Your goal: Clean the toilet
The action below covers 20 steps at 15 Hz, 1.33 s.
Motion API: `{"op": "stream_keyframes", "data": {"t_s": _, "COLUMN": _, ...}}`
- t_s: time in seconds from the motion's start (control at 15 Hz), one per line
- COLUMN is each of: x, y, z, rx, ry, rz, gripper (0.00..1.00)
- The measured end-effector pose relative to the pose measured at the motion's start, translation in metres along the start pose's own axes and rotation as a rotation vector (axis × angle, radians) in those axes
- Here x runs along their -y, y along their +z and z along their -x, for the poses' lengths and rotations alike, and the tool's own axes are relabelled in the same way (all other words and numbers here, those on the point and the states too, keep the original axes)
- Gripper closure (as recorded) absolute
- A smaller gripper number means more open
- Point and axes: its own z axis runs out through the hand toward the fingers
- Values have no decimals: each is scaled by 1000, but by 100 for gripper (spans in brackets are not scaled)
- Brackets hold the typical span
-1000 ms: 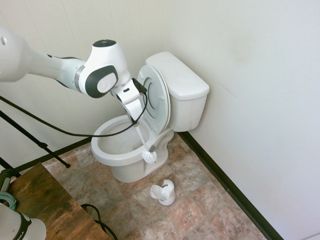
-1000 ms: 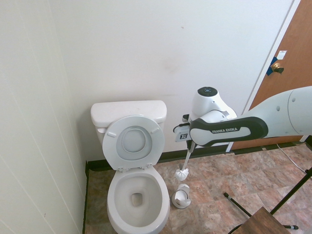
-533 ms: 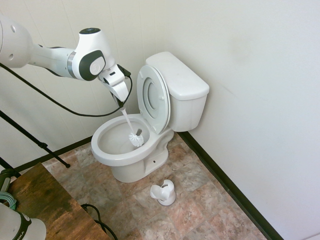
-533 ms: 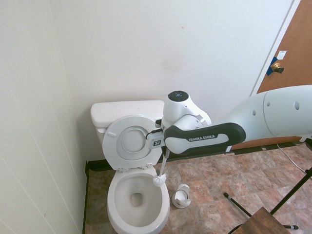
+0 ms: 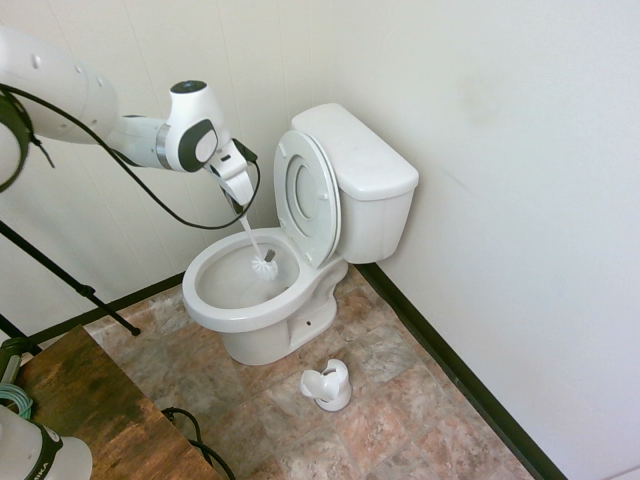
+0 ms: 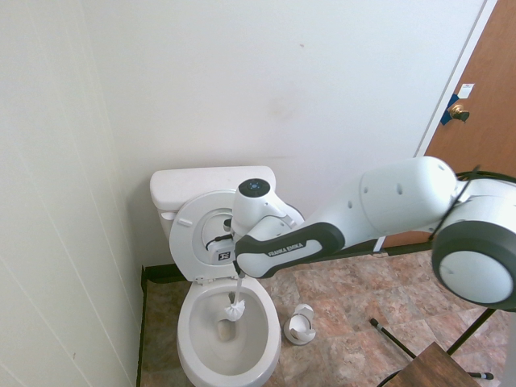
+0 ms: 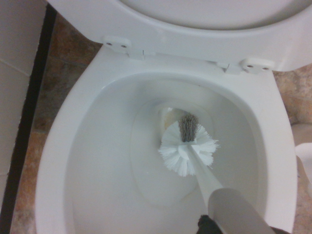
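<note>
Toilet [image 5: 300,240]: against the corner wall, lid raised; my gripper [image 5: 240,208] clamped on the brush [image 5: 264,265] handle. Second exterior: bristle head inside bowl, holder [image 6: 300,324] on floor beside. Wrist: bristles above the drain.

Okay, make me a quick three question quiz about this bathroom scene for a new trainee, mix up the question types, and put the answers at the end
1. True or false: the toilet has its lid raised against the tank.
2. Where is the head of the toilet brush? A) in its holder B) inside the bowl C) lying on the floor
3. Fill in: the empty brush holder stands on the ____ beside the toilet.

Key:
1. True; lid and seat both stand upright.
2. B; the tool is shut on the brush handle and the bristles hang inside the bowl.
3. Floor.
</note>
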Motion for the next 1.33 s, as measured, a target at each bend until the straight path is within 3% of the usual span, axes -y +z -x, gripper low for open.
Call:
{"op": "stream_keyframes", "data": {"t_s": 0.33, "x": 29, "y": 54, "z": -1, "rx": -34, "ry": 59, "rz": -11, "gripper": 100}}
{"op": "stream_keyframes", "data": {"t_s": 0.87, "x": 61, "y": 74, "z": 27, "rx": -43, "ry": 72, "rz": -35, "gripper": 100}}
{"op": "stream_keyframes", "data": {"t_s": 1.33, "x": 62, "y": 97, "z": 64, "rx": -35, "ry": 36, "rz": -6, "gripper": 100}}
